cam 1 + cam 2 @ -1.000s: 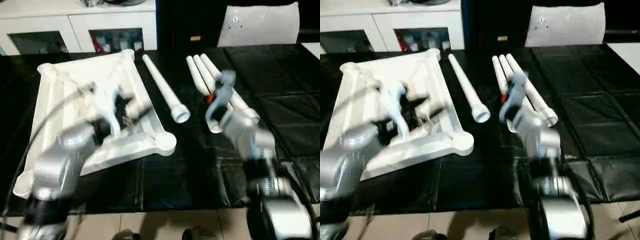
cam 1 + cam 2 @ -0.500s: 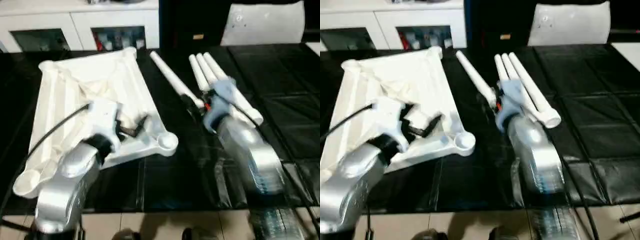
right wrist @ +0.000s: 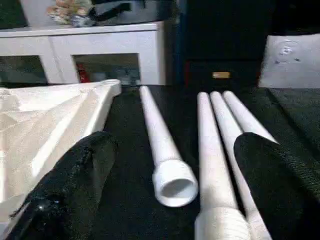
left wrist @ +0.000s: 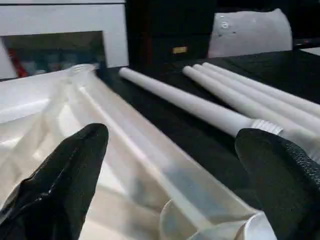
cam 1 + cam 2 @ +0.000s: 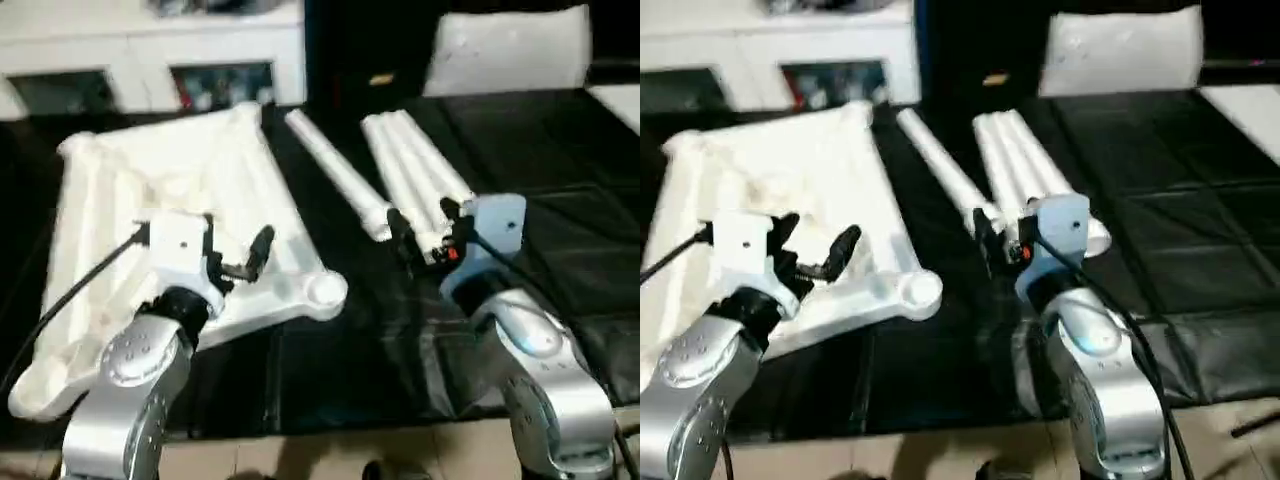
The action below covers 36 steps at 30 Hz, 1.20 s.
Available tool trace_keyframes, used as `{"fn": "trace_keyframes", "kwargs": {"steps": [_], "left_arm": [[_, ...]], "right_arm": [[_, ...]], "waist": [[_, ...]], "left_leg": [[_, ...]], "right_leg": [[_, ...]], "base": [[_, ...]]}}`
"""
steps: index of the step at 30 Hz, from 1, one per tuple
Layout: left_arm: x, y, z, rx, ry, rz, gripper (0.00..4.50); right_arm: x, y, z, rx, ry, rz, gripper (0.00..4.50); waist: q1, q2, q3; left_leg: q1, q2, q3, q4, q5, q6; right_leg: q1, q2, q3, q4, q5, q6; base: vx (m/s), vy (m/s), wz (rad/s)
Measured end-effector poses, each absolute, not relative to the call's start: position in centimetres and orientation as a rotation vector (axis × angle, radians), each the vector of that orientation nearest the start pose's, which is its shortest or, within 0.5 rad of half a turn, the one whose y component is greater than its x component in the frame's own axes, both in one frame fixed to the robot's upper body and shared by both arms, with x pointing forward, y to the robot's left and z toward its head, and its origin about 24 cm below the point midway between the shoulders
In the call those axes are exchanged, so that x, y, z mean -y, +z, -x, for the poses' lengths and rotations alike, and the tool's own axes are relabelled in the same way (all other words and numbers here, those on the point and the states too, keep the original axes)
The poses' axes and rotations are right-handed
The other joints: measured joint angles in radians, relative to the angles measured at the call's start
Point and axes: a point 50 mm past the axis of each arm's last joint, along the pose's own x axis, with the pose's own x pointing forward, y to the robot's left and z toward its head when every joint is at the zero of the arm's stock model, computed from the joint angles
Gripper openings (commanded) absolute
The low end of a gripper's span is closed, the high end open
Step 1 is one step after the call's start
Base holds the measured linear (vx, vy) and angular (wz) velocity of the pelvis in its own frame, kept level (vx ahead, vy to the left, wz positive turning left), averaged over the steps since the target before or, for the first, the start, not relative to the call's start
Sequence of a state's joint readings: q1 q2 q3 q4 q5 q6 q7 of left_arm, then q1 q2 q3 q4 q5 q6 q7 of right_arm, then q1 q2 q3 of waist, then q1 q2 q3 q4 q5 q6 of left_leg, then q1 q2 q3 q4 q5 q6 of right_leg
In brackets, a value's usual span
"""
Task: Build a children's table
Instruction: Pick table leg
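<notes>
The table top [image 5: 170,210] lies ribs-up on our left, four legs [image 5: 415,180] beside it; stiff, light, slick plastic, we judge, best gripped mid-shaft. Our left gripper [image 5: 235,255] and right gripper [image 5: 425,225] gape wide, empty.

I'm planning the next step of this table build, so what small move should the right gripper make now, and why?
Probably ease the right gripper forward and down over the single leg. Its jaws stand open, the leg's wide end lies between the fingers, unheld, apart from the three bunched legs.
</notes>
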State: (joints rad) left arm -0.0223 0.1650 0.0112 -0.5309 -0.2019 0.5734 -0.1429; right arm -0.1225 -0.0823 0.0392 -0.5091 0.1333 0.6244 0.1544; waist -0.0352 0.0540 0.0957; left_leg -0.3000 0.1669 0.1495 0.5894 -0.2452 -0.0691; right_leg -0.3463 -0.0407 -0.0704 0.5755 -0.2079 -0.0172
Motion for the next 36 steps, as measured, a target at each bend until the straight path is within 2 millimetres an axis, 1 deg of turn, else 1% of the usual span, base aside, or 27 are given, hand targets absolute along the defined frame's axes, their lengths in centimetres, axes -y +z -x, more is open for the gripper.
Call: {"fn": "trace_keyframes", "kwargs": {"steps": [3,4,6,7,8,9,10,11,12,13,14,15,16,17,18,19,20,21,22,23,25,27,29,30,33,35,36], "left_arm": [[-15.2,11.6,-24.1,-0.027,-0.244,0.006,4.5],[-15.1,11.6,-24.1,-0.028,-0.248,0.006,4.5],[-15.1,11.6,-24.1,-0.029,-0.248,0.006,4.5],[-15.1,11.6,-24.1,-0.03,-0.248,0.005,4.5],[-14.9,11.7,-24.1,-0.023,-0.256,0.006,4.5],[-14.7,11.8,-23.9,-0.016,-0.261,0.007,4.5],[-14.8,11.8,-23.8,-0.019,-0.257,0.007,4.5],[-15.0,11.6,-23.7,-0.025,-0.249,0.006,4.5],[-15.2,11.5,-23.6,-0.033,-0.239,0.001,4.5],[-15.5,11.3,-23.5,-0.041,-0.226,-0.003,4.5],[-15.6,11.3,-23.4,-0.042,-0.22,-0.008,4.5],[-15.6,11.5,-23.4,-0.031,-0.214,-0.007,4.5],[-15.5,11.6,-23.4,-0.023,-0.215,-0.005,4.5],[-15.4,11.7,-23.4,-0.017,-0.218,-0.002,4.5],[-14.8,11.5,-23.4,-0.025,-0.238,0.013,4.5],[-14.4,11.5,-23.4,-0.029,-0.263,0.014,4.5],[-14.1,11.6,-23.3,-0.025,-0.285,0.016,4.5],[-13.9,11.8,-23.4,-0.014,-0.3,0.016,4.5],[-13.9,11.9,-23.3,-0.013,-0.305,0.018,4.5],[-14.0,11.8,-23.3,-0.019,-0.312,0.021,4.5],[-14.2,11.4,-23.2,-0.052,-0.342,0.01,4.5],[-14.3,11.5,-23.3,-0.069,-0.39,-0.018,4.5],[-14.3,11.6,-23.3,-0.073,-0.41,-0.023,4.5],[-14.5,11.5,-23.3,-0.093,-0.433,-0.051,4.5],[-14.7,11.4,-23.2,-0.14,-0.502,-0.099,4.5],[-14.8,11.4,-23.1,-0.167,-0.533,-0.103,4.5],[-14.8,11.4,-22.9,-0.181,-0.564,-0.103,4.5]], "right_arm": [[12.8,12.7,-25.4,-0.01,0.296,-0.013,4.44],[12.7,12.7,-25.4,-0.011,0.298,-0.01,4.44],[12.7,12.7,-25.4,-0.011,0.303,-0.008,4.44],[12.7,12.7,-25.4,-0.014,0.309,0.002,4.44],[12.9,12.7,-25.4,-0.019,0.311,0.016,4.44],[13.0,12.6,-25.4,-0.031,0.316,0.037,4.44],[12.9,12.6,-25.4,-0.034,0.326,0.041,4.44],[12.6,12.7,-25.4,-0.032,0.343,0.043,4.44],[12.0,12.9,-25.6,-0.028,0.364,0.044,4.44],[11.3,13.2,-25.7,-0.018,0.392,0.035,4.44],[10.9,13.4,-25.7,-0.011,0.411,0.037,4.44],[10.9,13.6,-25.8,-0.014,0.437,0.041,4.44],[11.0,13.6,-25.8,-0.022,0.451,0.046,4.44],[11.1,13.8,-25.9,-0.027,0.459,0.053,4.44],[11.5,13.5,-26.1,-0.054,0.45,0.064,4.44],[11.9,13.3,-26.7,-0.083,0.436,0.078,4.44],[12.0,13.6,-27.3,-0.092,0.426,0.084,4.44],[12.1,14.2,-27.8,-0.081,0.413,0.088,4.44],[12.2,14.5,-28.0,-0.075,0.405,0.105,4.44],[12.0,14.6,-28.4,-0.086,0.398,0.124,4.44],[11.3,14.0,-29.8,-0.19,0.409,0.143,4.44],[11.0,13.8,-31.7,-0.285,0.393,0.132,4.44],[11.1,13.6,-32.3,-0.316,0.383,0.115,4.44],[10.7,13.2,-33.3,-0.358,0.394,0.087,4.44],[10.4,12.9,-35.7,-0.429,0.379,0.051,4.44],[10.2,12.6,-36.7,-0.455,0.372,0.03,4.44],[10.0,12.4,-37.3,-0.473,0.372,0.028,4.44]], "waist": [[-0.019,0.001,-0.001],[-0.019,0.002,-0.001],[-0.017,0.006,-0.004],[-0.016,0.007,-0.007],[-0.017,0.016,-0.013],[-0.013,0.019,-0.015],[-0.012,0.021,-0.017],[-0.013,0.023,-0.018],[-0.018,0.022,-0.018],[-0.02,0.016,-0.019],[-0.018,0.013,-0.021],[-0.018,0.003,-0.026],[-0.015,-0.015,-0.032],[-0.013,-0.036,-0.031],[-0.006,-0.034,-0.03],[-0.001,-0.036,-0.029],[0.005,-0.035,-0.03],[0.012,-0.032,-0.031],[0.016,-0.026,-0.031],[0.02,-0.023,-0.03],[0.02,-0.015,-0.025],[0.014,-0.007,-0.016],[0.017,-0.008,-0.011],[0.015,-0.011,-0.008],[0.012,-0.011,-0.005],[0.012,-0.012,-0.005],[0.011,-0.012,-0.005]], "left_leg": [[0.001,-0.002,0.0,-0.001,-0.01,0.001],[-0.001,-0.002,0.0,-0.001,-0.013,0.003],[0.002,-0.002,0.0,-0.001,-0.02,0.014],[-0.01,-0.01,-0.01,0.007,-0.027,0.027],[-0.031,-0.014,-0.031,0.027,-0.037,0.063],[-0.05,-0.022,-0.052,0.046,-0.05,0.119],[-0.056,-0.03,-0.067,0.048,-0.054,0.132],[-0.055,-0.035,-0.086,0.047,-0.057,0.137],[-0.039,-0.05,-0.112,0.043,-0.06,0.134],[-0.023,-0.057,-0.114,0.039,-0.064,0.109],[-0.007,-0.06,-0.114,0.041,-0.071,0.077],[0.006,-0.072,-0.112,0.044,-0.082,0.057],[0.012,-0.086,-0.102,0.047,-0.088,0.052],[0.014,-0.101,-0.096,0.057,-0.098,0.056],[-0.003,-0.103,-0.091,0.094,-0.096,0.114],[-0.018,-0.101,-0.09,0.118,-0.076,0.143],[-0.03,-0.099,-0.087,0.102,-0.048,0.111],[-0.044,-0.092,-0.088,0.066,-0.028,0.073],[-0.051,-0.078,-0.088,0.059,-0.025,0.038],[-0.053,-0.058,-0.088,0.056,-0.024,-0.002],[-0.05,-0.042,-0.09,0.053,-0.019,-0.013],[-0.047,-0.032,-0.075,0.052,-0.011,-0.007],[-0.038,-0.024,-0.057,0.052,-0.01,-0.006],[-0.033,-0.02,-0.046,0.052,-0.01,-0.006],[-0.037,-0.021,-0.041,0.052,-0.009,-0.007],[-0.04,-0.02,-0.037,0.052,-0.009,-0.007],[-0.045,-0.02,-0.033,0.052,-0.007,-0.005]], "right_leg": [[0.005,0.0,0.003,0.0,-0.008,0.0],[0.007,0.0,0.004,0.0,-0.011,-0.001],[0.013,0.0,0.003,0.001,-0.02,-0.007],[0.017,-0.002,-0.008,-0.003,-0.025,-0.004],[0.022,-0.007,-0.03,-0.009,-0.03,-0.001],[0.031,-0.015,-0.057,-0.017,-0.037,0.003],[0.039,-0.022,-0.076,-0.02,-0.045,0.006],[0.047,-0.028,-0.092,-0.022,-0.053,0.011],[0.043,-0.029,-0.09,0.0,-0.073,0.013],[0.023,-0.028,-0.056,0.063,-0.091,0.009],[-0.003,-0.021,-0.025,0.134,-0.099,0.019],[-0.042,-0.021,0.007,0.167,-0.098,0.024],[-0.067,-0.029,0.031,0.136,-0.078,0.022],[-0.07,-0.04,0.052,0.124,-0.055,0.027],[-0.059,-0.03,0.068,0.127,-0.061,0.023],[-0.053,-0.023,0.074,0.122,-0.058,0.02],[-0.05,-0.016,0.072,0.119,-0.053,0.017],[-0.05,-0.005,0.061,0.119,-0.051,0.013],[-0.048,0.007,0.054,0.112,-0.049,0.01],[-0.046,0.017,0.05,0.102,-0.041,0.008],[-0.033,0.022,0.042,0.071,-0.021,0.002],[-0.023,0.018,0.036,0.063,-0.017,-0.01],[-0.018,0.013,0.036,0.062,-0.016,-0.011],[-0.017,0.01,0.037,0.065,-0.019,-0.006],[-0.023,0.0,0.028,0.066,-0.019,-0.006],[-0.026,-0.002,0.029,0.067,-0.017,-0.006],[-0.03,-0.003,0.03,0.068,-0.013,-0.01]], "base": [[0.077,0.014,-0.02],[0.087,0.013,0.03],[0.097,0.012,0.05],[0.145,0.013,0.25],[0.145,0.013,0.25],[0.144,0.024,0.58],[0.132,0.015,0.72],[0.132,0.015,0.72],[0.211,-0.031,0.62],[0.253,-0.062,0.37],[0.253,-0.062,0.37],[0.164,-0.064,0.16],[0.057,-0.06,0.09],[0.057,-0.06,0.09],[0.059,-0.042,0.13],[0.043,-0.056,0.01],[0.043,-0.056,0.01],[-0.088,-0.052,-0.12],[-0.116,-0.029,-0.01],[-0.116,-0.029,-0.01],[-0.083,-0.013,-0.01],[-0.102,0.001,0.04],[-0.099,0.019,0.13],[-0.078,0.007,0.08],[-0.084,0.006,-0.04],[0.0,0.0,0.0],[0.0,0.0,0.0]]}}
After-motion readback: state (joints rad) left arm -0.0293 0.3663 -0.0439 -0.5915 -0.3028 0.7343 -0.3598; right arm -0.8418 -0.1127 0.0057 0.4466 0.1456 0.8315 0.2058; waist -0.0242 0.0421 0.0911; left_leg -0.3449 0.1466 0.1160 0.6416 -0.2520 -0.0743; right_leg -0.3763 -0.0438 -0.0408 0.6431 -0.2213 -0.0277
